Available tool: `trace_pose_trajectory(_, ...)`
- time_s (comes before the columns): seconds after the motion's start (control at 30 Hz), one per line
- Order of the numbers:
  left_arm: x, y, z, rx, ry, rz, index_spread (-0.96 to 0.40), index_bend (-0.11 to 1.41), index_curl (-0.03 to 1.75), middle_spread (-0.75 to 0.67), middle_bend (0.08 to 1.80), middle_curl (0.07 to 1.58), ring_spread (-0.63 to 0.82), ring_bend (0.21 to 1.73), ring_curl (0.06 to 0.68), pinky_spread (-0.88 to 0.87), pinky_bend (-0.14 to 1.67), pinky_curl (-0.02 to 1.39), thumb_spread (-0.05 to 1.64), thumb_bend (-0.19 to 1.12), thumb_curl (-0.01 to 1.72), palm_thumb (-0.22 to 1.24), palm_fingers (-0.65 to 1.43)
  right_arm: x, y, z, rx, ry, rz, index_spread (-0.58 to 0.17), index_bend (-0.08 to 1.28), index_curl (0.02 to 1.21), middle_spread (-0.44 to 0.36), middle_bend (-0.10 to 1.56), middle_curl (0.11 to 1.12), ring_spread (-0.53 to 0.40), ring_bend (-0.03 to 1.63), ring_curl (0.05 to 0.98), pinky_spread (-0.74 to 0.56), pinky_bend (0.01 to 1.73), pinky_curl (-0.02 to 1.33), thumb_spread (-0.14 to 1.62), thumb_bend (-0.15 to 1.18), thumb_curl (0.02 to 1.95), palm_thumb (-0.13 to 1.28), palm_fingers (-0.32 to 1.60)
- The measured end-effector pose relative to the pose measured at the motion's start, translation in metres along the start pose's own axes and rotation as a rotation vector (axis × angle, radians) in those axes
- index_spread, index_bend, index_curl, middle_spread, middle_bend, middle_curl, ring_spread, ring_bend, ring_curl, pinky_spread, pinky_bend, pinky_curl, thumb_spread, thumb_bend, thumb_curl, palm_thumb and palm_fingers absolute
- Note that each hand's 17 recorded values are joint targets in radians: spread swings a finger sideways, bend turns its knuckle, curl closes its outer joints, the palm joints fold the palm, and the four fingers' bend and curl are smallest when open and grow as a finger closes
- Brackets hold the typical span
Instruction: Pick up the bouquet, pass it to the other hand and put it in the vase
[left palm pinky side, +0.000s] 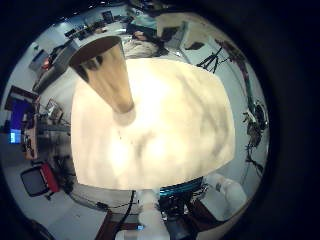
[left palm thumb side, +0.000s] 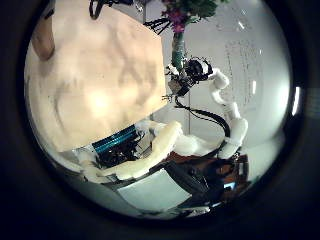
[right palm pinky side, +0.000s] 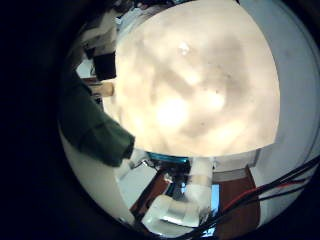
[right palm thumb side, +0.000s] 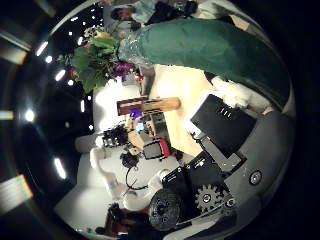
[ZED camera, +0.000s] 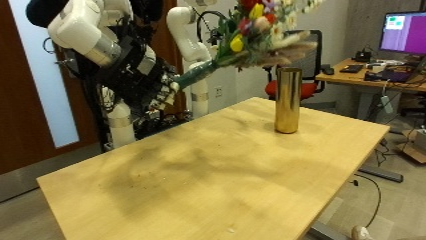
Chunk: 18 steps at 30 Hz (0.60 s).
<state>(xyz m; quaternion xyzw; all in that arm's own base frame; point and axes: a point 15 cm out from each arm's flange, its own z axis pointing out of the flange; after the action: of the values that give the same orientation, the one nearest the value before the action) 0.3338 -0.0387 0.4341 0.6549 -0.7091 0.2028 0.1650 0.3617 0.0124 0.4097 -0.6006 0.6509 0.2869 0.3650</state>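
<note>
The right hand (ZED camera: 149, 83) has its fingers wrapped round the bouquet's (ZED camera: 250, 35) green stem wrap, flowers tilted up in the air well away from the gold vase (ZED camera: 286, 99) standing on the wooden table (ZED camera: 200, 170). The left hand is holding nothing.

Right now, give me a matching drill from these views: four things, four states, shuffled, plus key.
Things:
1. bouquet
2. vase
3. right hand
4. table

States:
A. gold, standing upright on the table
B. fingers curled round a green wrapped stem
C. held in the air, blooms well away from the vase's mouth
D. light wood, bearing the vase

Pairs: 1-C, 2-A, 3-B, 4-D
</note>
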Motion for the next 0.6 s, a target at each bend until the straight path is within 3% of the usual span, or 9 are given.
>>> trace_pose_trajectory(0.33,0.042,-0.019,-0.015,0.047,0.205,0.026,0.16,0.17,0.37,0.27,0.23,0.34,0.46,0.54,0.146,0.43,0.2,0.26,0.86,-0.03,0.3,0.15,0.31,-0.071,-0.003,0.002,0.008,-0.318,-0.224,-0.316,0.99,1.14,-0.191,1.23,1.04,-0.204,1.41,0.725,-0.23,1.27,0.8,0.37,-0.01,0.99,1.23,1.1)
trace_pose_trajectory(0.6,0.07,-0.032,-0.022,0.077,0.415,0.051,0.18,0.17,0.34,0.29,0.22,0.34,0.46,0.56,0.152,0.42,0.2,0.28,0.83,-0.04,0.31,0.14,0.29,-0.104,0.013,0.044,-0.094,-0.377,-0.377,-0.307,1.01,1.13,-0.185,1.24,1.04,-0.204,1.42,0.725,-0.24,1.24,0.85,0.31,-0.01,1.0,1.23,1.1)
